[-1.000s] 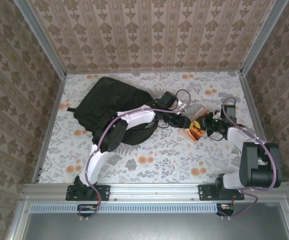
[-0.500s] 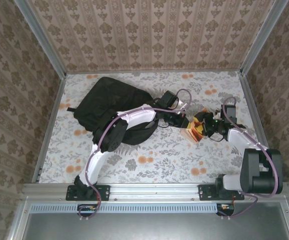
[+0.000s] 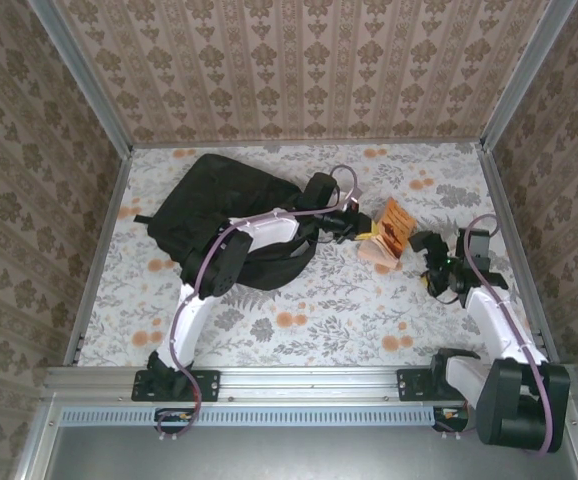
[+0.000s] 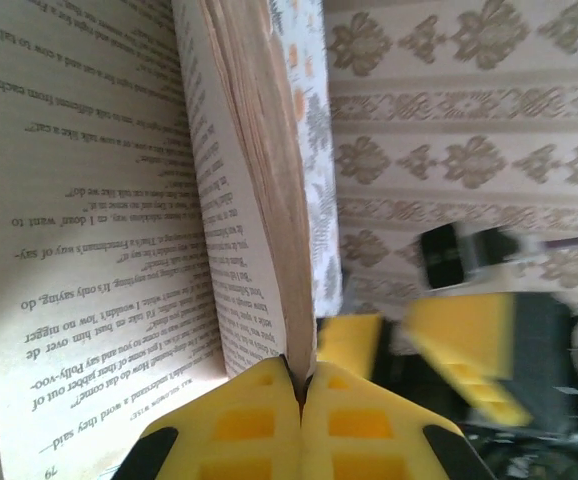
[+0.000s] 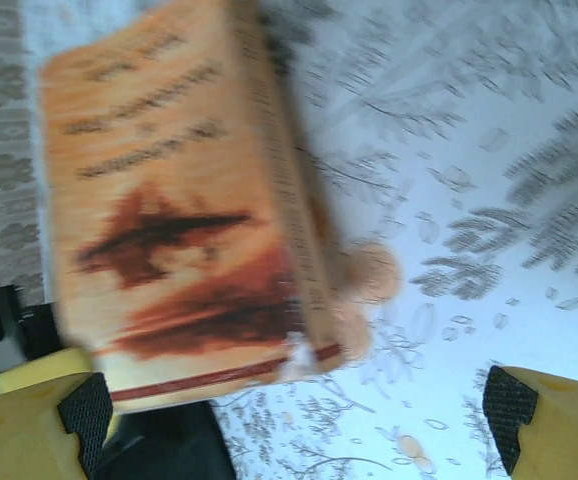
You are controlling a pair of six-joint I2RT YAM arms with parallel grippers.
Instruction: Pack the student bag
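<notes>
The top camera sits high up behind the arms and looks down on the whole table (image 3: 299, 300). The left wrist camera is right up against the open book (image 4: 119, 200) and faces a wall (image 4: 469, 150). The right wrist camera is blurry; it seems to look at the book's cover from close by. All three see that book.

Even soft daylight, blurred right-wrist view

Beige wallpaper (image 3: 299, 70) with a repeating damask pattern covers three walls. The tabletop (image 3: 299, 340) wears a pale floral cloth with orange blooms, framed by metal rails (image 3: 309, 380).
</notes>
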